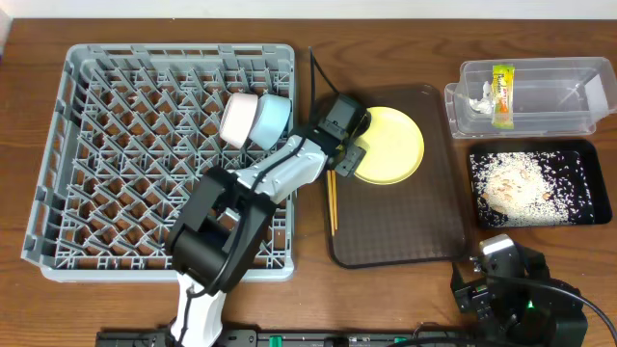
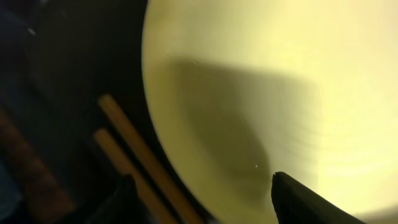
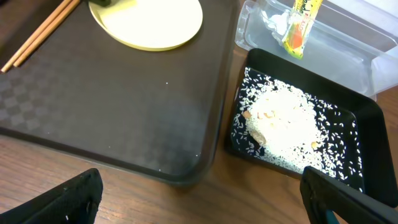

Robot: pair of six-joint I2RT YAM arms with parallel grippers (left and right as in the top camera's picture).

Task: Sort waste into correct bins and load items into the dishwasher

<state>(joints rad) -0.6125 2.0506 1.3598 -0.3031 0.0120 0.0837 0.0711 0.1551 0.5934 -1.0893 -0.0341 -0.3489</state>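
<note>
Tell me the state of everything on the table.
Yellow plate, flat on the brown tray, empty.
Chopsticks, lying beside the plate.
Light blue bowl, on its side in the dish rack.
White bowl, on its side next to it.
Clear tub, holds wrapper and tissue.
Black tray, holds rice scraps.
Left tool, open, at the plate's rim.
Right tool, open, empty.

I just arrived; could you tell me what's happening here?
The left gripper is open at the yellow plate on the brown tray. The white bowl and light blue bowl sit in the dish rack. Wrapper and tissue are in the clear tub, rice scraps in the black tray. The right gripper hangs open.
</note>
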